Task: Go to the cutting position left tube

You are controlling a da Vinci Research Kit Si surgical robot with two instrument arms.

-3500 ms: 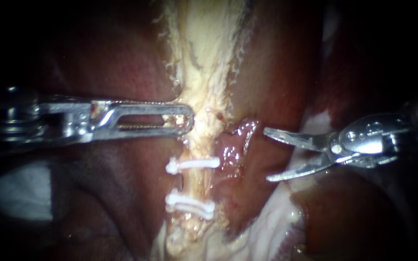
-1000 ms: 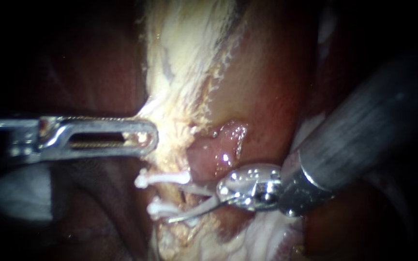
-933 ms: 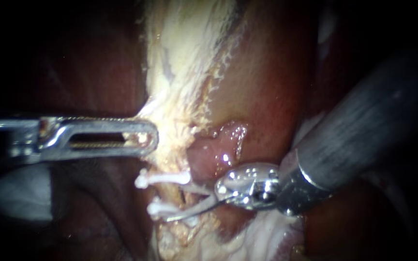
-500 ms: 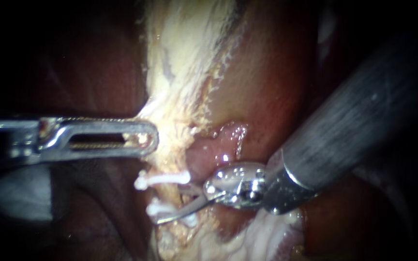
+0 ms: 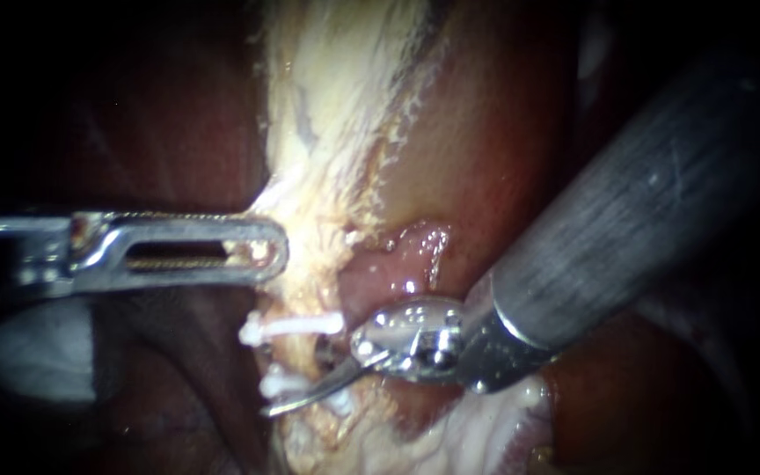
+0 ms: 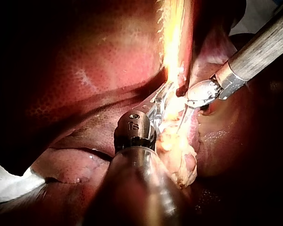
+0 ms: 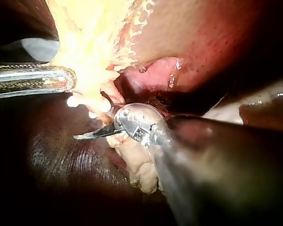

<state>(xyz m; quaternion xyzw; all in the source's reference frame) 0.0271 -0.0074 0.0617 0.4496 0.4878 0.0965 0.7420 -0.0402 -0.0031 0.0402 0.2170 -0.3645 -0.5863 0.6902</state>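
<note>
The left tube (image 5: pixel 299 354) runs up the endoscope view, my right instrument (image 5: pixel 301 378) lying crosswise to it, end effector open, blades astride it between the two clips (image 5: pixel 292 327), while my left instrument (image 5: pixel 261 251) clamps pale tissue (image 5: pixel 327 132) just above in its end effector

Ragged yellow-white tissue (image 5: pixel 327 158) lies on dark red, finely speckled liver (image 6: pixel 85 70). White clips (image 5: pixel 296 326) cross it. The left instrument (image 5: pixel 266 251) is bright silver, the right instrument (image 5: pixel 310 383) silver with a streaked grey shaft.
</note>
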